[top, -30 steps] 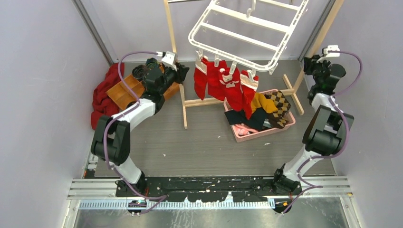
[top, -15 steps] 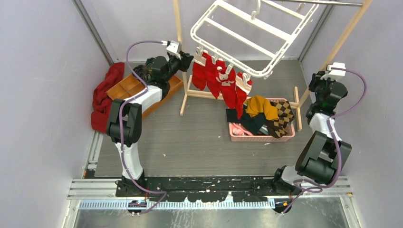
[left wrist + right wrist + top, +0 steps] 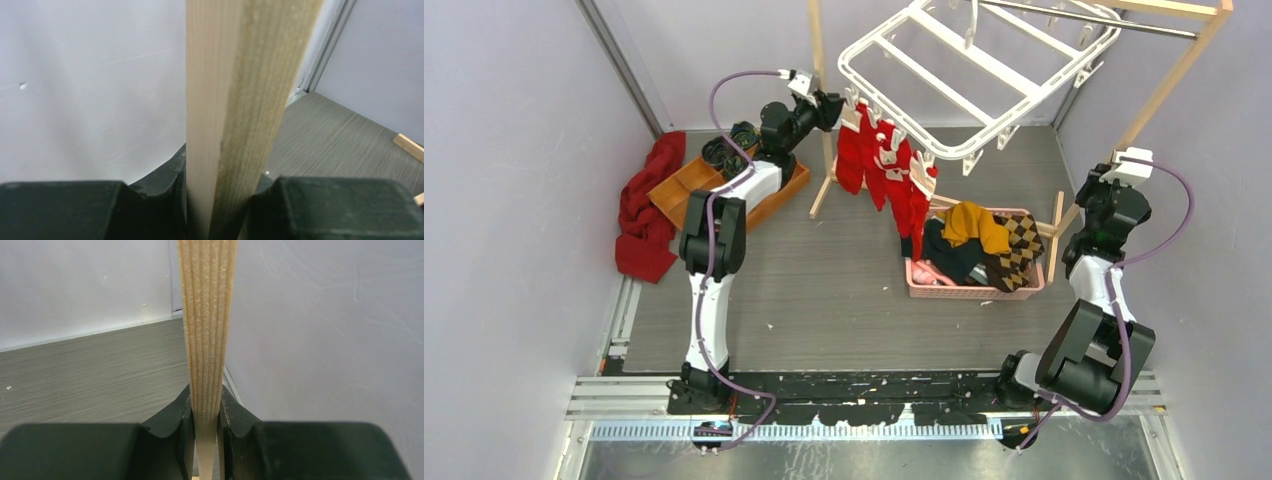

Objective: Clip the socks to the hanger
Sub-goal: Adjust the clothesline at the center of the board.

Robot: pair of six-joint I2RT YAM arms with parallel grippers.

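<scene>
Because the left gripper [image 3: 220, 215] is clamped on one wooden post [image 3: 235, 90] of the rack [image 3: 815, 40] and the right gripper [image 3: 205, 440] on the other post [image 3: 207, 315], both arms hold it. The hanger [image 3: 954, 70] hangs from the metal rod [image 3: 1104, 22] near the far edge of the table [image 3: 844, 290], red socks [image 3: 879, 165] clipped on. More socks [image 3: 979, 230] lie in the pink basket [image 3: 969, 292] toward the right edge. If one arm pulls harder, the rack may tip and the hanger slide off.
</scene>
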